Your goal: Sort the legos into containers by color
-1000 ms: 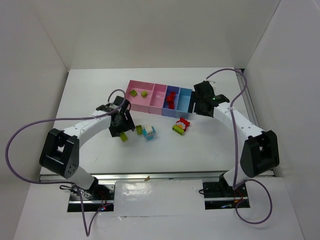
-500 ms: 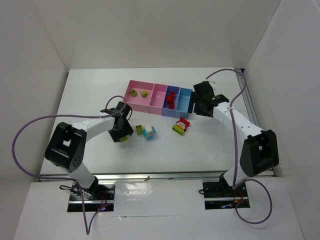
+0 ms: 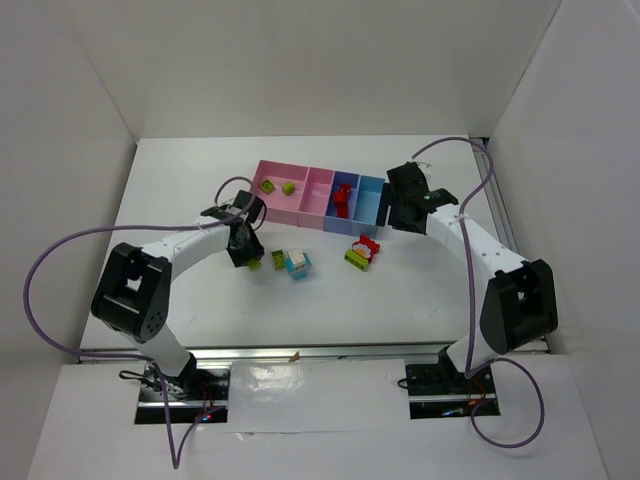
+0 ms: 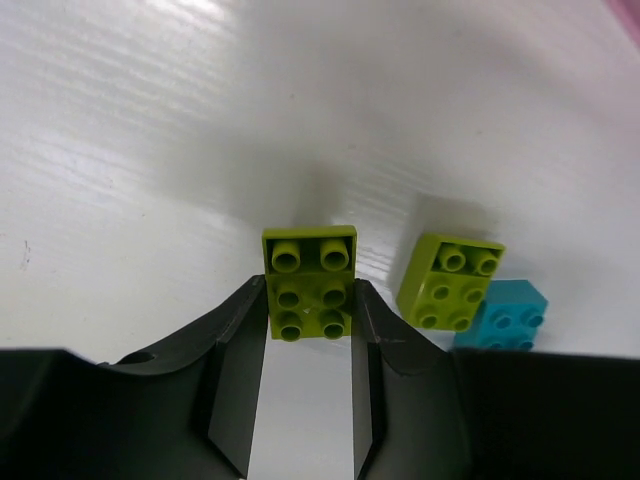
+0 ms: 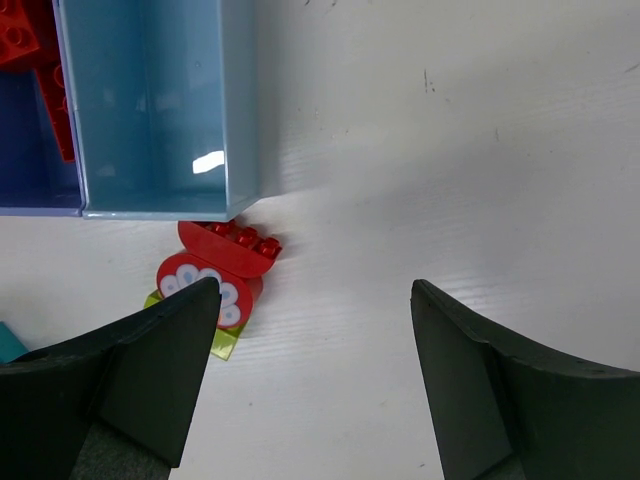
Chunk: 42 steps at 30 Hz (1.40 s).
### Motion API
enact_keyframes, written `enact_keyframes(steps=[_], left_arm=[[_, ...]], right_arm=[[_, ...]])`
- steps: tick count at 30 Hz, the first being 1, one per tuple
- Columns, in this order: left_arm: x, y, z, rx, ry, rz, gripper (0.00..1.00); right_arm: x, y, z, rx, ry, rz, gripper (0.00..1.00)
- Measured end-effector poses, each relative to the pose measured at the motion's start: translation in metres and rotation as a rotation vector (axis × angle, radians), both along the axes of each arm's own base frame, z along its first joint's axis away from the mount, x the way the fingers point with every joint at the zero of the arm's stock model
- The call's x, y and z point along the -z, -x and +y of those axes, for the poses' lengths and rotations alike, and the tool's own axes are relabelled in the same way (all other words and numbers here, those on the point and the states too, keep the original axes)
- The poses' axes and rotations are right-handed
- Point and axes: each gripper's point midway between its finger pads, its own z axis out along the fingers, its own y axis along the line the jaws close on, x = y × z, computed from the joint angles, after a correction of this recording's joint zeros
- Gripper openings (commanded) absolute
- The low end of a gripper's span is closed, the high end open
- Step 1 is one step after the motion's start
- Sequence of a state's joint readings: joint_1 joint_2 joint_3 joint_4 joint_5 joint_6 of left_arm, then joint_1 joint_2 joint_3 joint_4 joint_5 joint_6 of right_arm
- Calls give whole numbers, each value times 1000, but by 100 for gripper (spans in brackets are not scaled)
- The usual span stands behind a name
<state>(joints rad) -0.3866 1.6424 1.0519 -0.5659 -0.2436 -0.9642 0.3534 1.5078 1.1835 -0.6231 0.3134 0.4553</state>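
Observation:
My left gripper (image 4: 310, 305) is shut on a lime green lego (image 4: 310, 283), pinched by its sides between the two fingers, low over the white table; the top view shows this gripper (image 3: 246, 250) left of the loose legos. A second lime lego (image 4: 452, 282) touches a cyan one (image 4: 500, 318) just to the right. The containers (image 3: 322, 212) stand in a row at the back: two lime legos (image 3: 287, 187) lie in the left pink bin, red ones (image 3: 343, 198) in the periwinkle bin. My right gripper (image 5: 312, 290) hangs open beside the light blue bin (image 5: 238, 100), holding nothing.
A red, white and lime clump (image 5: 213, 272) lies in front of the light blue bin, by my right gripper's left finger. A cyan and white clump (image 3: 298, 264) sits mid-table. White walls enclose the table on three sides.
My left gripper's jaws have closed on the lime green lego and it has shifted slightly toward the containers. The right arm has not moved.

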Motion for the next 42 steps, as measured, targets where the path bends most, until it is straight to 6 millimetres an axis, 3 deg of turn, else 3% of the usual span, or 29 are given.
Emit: enact_keyframes(steps=[3,7,10,13,14,15,16,18,21,25,31,34,38,42], left_arm=[[-12,-9,-2,22,-5,-25,37],[-43,-32,-8,61,-7,-96,37],[-82,-62,-18,83,14,-193,37],[-119,-105,-33,97,55,-294,37],[-127,-120,-37,97,65,-320,41],[-132,-134,-41,98,72,-343,53],[-133,-145,-44,109,69,-351,82],[-132,-169,-51,132,68,-362,91],[-119,-190,-58,150,59,-335,87],[-97,-172,-53,164,34,-263,80],[-73,-86,-36,184,8,-141,77],[-61,-52,-36,196,22,-94,77],[-32,-27,-40,216,31,-12,78],[-13,-16,-45,226,38,30,78]], right_arm=[[0,0,-2,7,9,-4,84],[0,1,-4,12,16,-5,84],[1,2,-5,14,19,-3,84],[1,2,-6,17,24,-1,84],[0,3,-7,19,24,-4,84],[-1,3,-7,22,22,-7,84],[-3,3,-7,23,20,-12,84],[-8,4,-8,27,16,-25,84],[-17,5,-10,39,9,-52,84],[-23,11,-13,48,5,-69,84],[-18,12,-12,44,3,-55,84],[-12,12,-10,38,4,-36,84],[-3,11,-8,33,7,-10,84],[0,11,-8,30,6,-2,84]])
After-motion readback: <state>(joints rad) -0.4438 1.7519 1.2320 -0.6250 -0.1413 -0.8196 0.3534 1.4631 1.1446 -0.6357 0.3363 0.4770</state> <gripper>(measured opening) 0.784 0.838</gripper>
